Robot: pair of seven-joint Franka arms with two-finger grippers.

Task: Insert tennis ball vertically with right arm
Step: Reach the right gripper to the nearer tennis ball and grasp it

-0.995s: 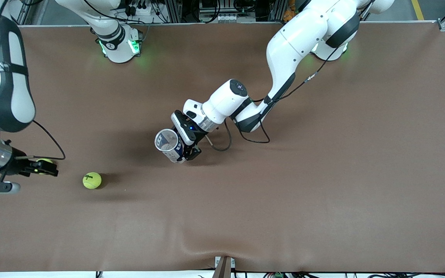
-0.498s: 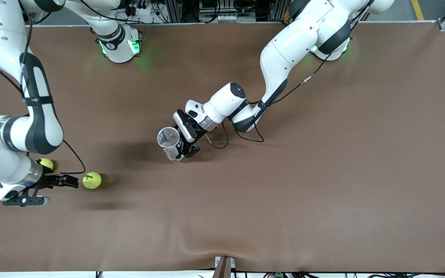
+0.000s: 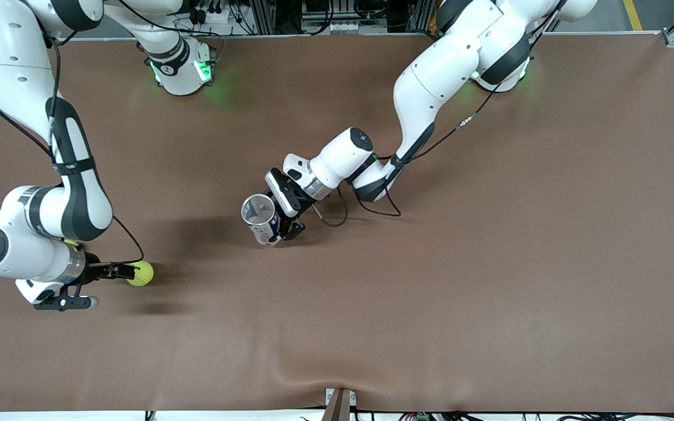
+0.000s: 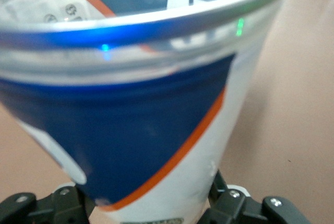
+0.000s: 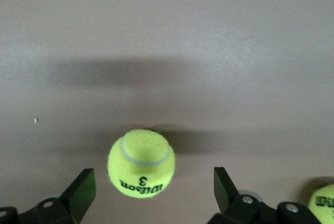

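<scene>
A yellow tennis ball [image 3: 141,273] [image 5: 141,162] lies on the brown table toward the right arm's end. My right gripper [image 3: 128,272] [image 5: 153,182] is well above the table and open, with its black fingers [image 5: 83,187] above the ball and not touching it. Mid-table, my left gripper [image 3: 283,227] [image 4: 151,211] is shut on a clear ball can [image 3: 259,215] [image 4: 156,104] with a blue, white and orange label. It holds the can tilted, open mouth up.
A second tennis ball [image 5: 323,202] lies on the table beside the right gripper, mostly hidden under the right arm in the front view. A cable [image 3: 337,216] loops from the left wrist. Brown table mat [image 3: 430,292] stretches toward the left arm's end.
The right arm has swung from the table's end toward the middle, and its open gripper is now above the tennis ball. The left arm with the can shifted slightly.
</scene>
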